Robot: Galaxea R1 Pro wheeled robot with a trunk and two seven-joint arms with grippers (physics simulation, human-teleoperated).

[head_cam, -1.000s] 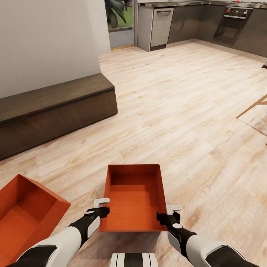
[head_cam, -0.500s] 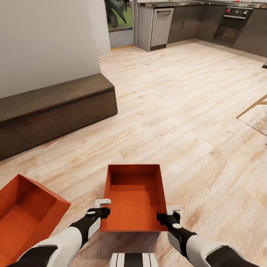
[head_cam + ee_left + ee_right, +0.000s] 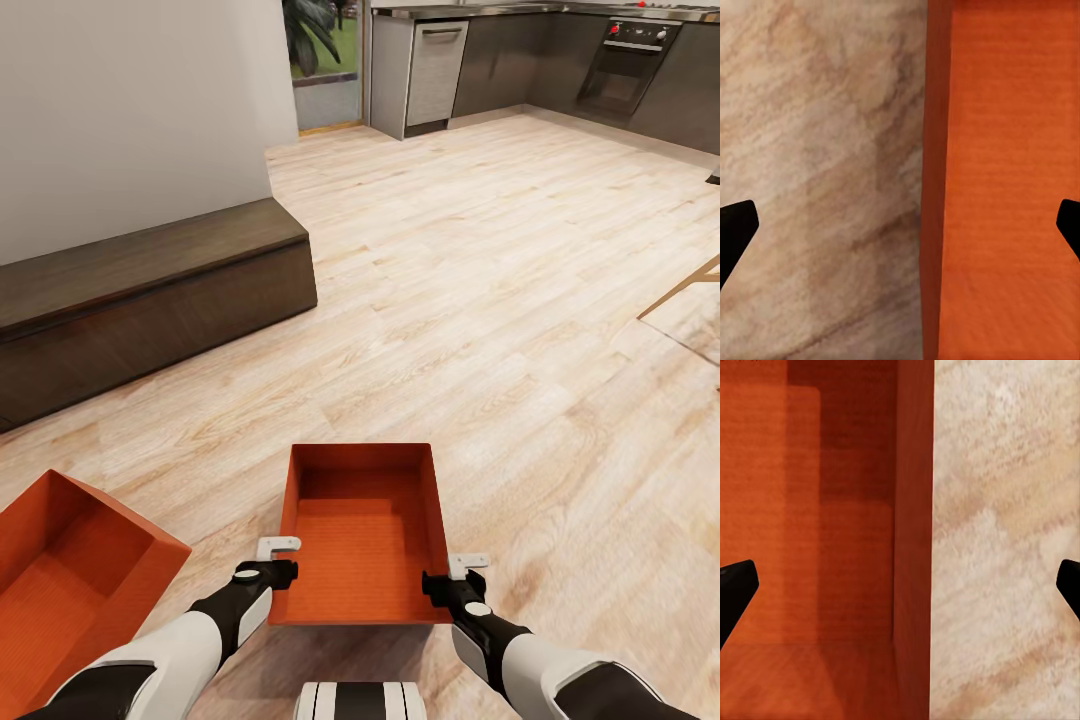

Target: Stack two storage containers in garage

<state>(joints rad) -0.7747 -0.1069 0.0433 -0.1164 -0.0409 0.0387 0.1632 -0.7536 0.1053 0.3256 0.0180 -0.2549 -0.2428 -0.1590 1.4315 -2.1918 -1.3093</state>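
One orange-red storage container rests on the light wood plank floor just ahead of me, its open top facing up. My left gripper stands open over its left wall near the close corner. The left wrist view shows that container wall between the wide-apart fingertips. My right gripper is open at the right wall, and that wall runs between its fingertips. The second storage container lies on the floor at the lower left, turned at an angle.
A long dark wooden bench runs under a white wall on the left. Kitchen cabinets and an oven line the back. A wooden furniture leg juts in at the right edge. Wide plank floor lies ahead.
My left gripper has edged slightly toward the container's left wall. The containers and the right arm have stayed put.
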